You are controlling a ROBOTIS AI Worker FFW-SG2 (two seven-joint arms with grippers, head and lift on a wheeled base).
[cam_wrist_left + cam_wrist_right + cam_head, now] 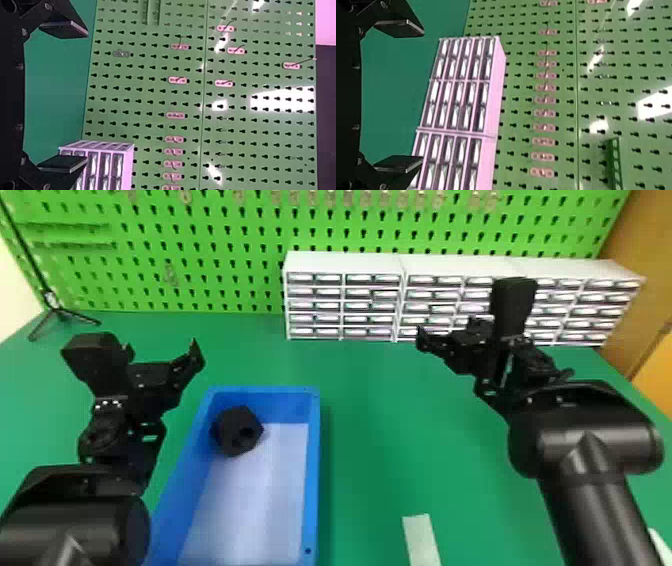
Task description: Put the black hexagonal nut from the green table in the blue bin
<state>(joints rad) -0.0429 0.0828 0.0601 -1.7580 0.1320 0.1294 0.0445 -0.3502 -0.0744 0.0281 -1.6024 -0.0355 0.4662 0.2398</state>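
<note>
- One black hexagonal nut (238, 431) is seen inside the blue bin (313, 470), set in the far left corner; whether the walls are touched cannot be told.
- A dark hole is shown on the nut's visible side; whether it is laid flat or tilted cannot be told.
- Left gripper (86, 97): held above the green table (372, 430), left of the bin; fingers spread wide, nothing gripped.
- Right gripper (422, 97): held well to the bin's right; fingers parted just as widely, nothing held.
- Drawer units (345, 262) are stood beyond the bin, to its right; a pale strip (422, 540) is laid on the table to the bin's right.
- Handling, as judged: nut stiff, chunky, probably fairly light, not easily broken. Best pinched across two opposite flats; if taken at the corners, it could be twisted or slipped loose.
- Placement is judged complete. No regrasp seems needed; the bin's rim should be avoided if the left arm is moved, lest the bin be nudged.
</note>
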